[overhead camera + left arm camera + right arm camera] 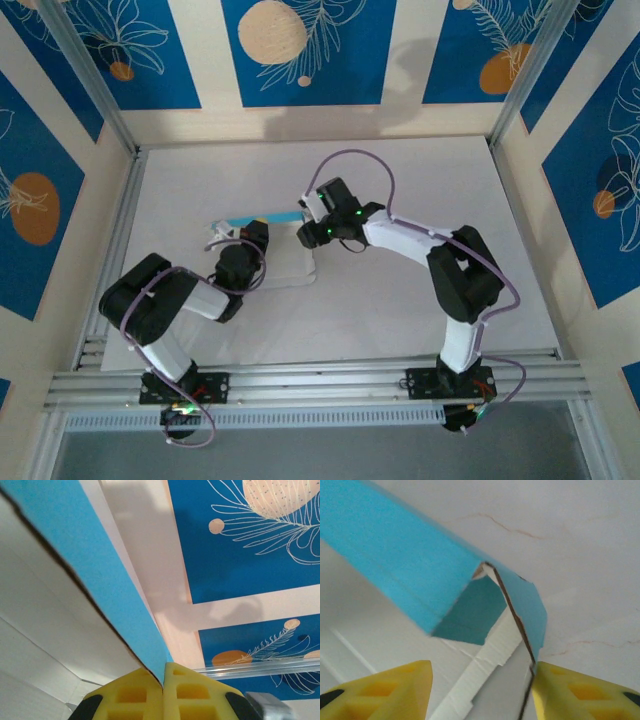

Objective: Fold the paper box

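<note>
The paper box (285, 262) lies partly folded on the white table between the two arms, white side up, with a light-blue strip (255, 217) raised along its far edge. My left gripper (250, 232) is at the middle of the box's far edge. In the left wrist view the left gripper (163, 672) is shut on the edge of the blue flap (100, 565). My right gripper (305, 228) hovers over the box's right end. In the right wrist view the right gripper (480, 680) is open and straddles a folded blue corner (395, 555). A flap's edge touches its right fingertip (542, 672).
The white table (400, 310) has bare room to the right and front of the box. Aluminium rails run along the near edge (320, 380) and the left side (115, 260). Blue-patterned walls (300, 50) close in the back and sides.
</note>
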